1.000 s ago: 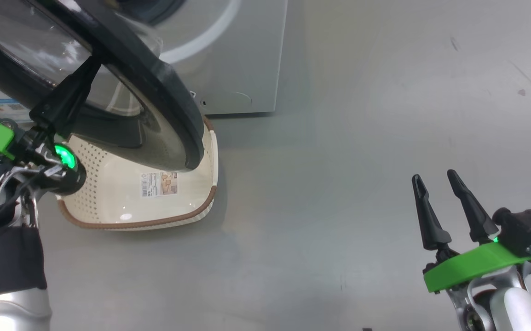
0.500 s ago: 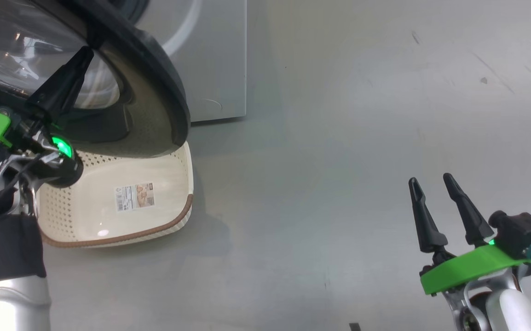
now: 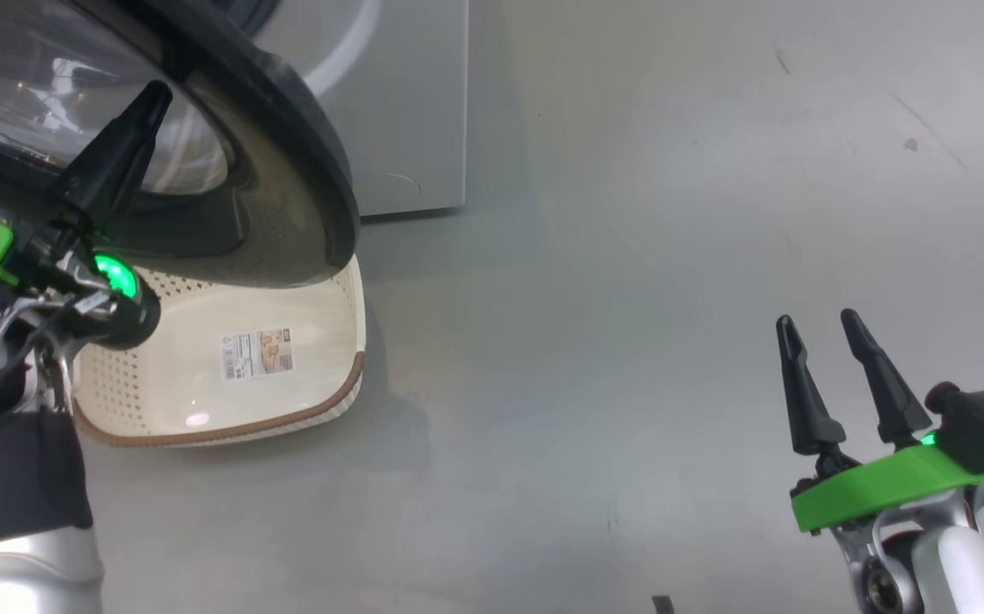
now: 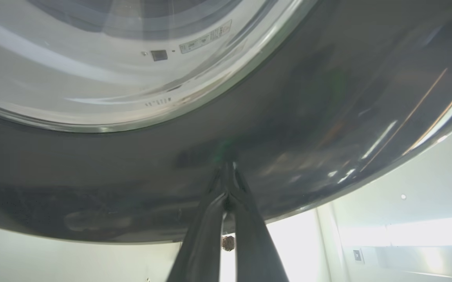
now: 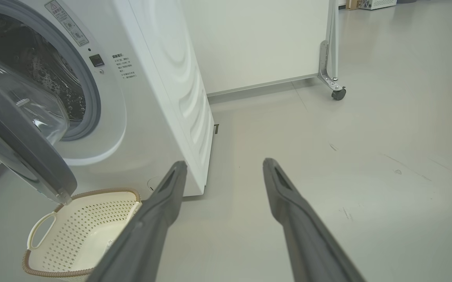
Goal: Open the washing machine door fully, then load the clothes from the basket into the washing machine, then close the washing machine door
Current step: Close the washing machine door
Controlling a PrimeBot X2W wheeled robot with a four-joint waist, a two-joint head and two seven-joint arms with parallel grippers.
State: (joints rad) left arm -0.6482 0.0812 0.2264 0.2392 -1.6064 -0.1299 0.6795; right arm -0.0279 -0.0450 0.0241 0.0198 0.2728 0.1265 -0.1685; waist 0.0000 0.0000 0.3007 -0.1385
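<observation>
Left wrist view: clenched left gripper (image 4: 228,168) against the washing machine door (image 4: 328,137), its rim seemingly stiff and slick; push there; right gripper (image 3: 818,317) spread, well away.

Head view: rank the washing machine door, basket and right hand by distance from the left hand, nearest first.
1. washing machine door: upper left, at the left hand's shut fingertips.
2. basket: just below the door, lower left.
3. right hand: far across, lower right.
</observation>
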